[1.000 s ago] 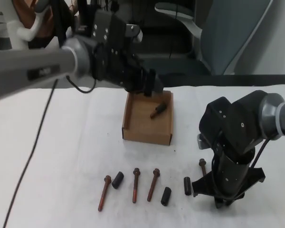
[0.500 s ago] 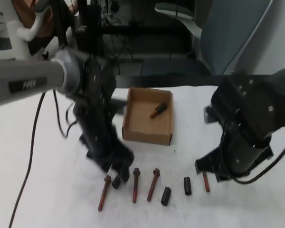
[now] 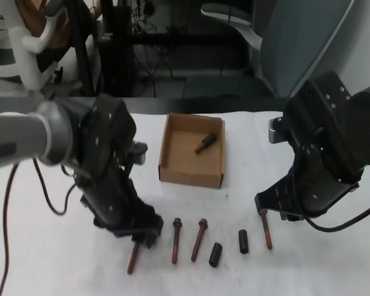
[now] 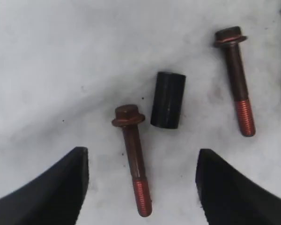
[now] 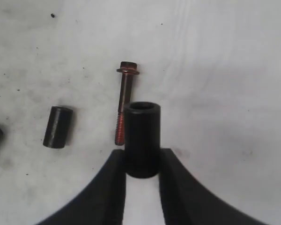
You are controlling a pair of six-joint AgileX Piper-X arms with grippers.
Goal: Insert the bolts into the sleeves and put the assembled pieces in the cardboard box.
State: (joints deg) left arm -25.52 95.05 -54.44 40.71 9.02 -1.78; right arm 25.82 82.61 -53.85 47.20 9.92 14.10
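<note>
Sleeve (image 5: pixel 142 133) held: the right gripper (image 5: pixel 142 157) pinches it between both fingers over the white bench (image 3: pixel 61 271). Its long axis runs out past the fingertips, with an open end showing. Just beyond it lies a bolt (image 5: pixel 125 103), near-parallel to it, head away from the gripper. The left gripper (image 4: pixel 143 157) hangs spread wide above the leftmost bolt (image 4: pixel 133 159), which lies between the fingers, head outward. A second sleeve (image 4: pixel 168 100) lies just beside that head, roughly parallel. Four loose bolts lie in a row, heads toward the cardboard box (image 3: pixel 191 176). Sleeves number four: one gripped, three lying. One assembled piece (image 3: pixel 205 143) lies slanted inside the box.
</note>
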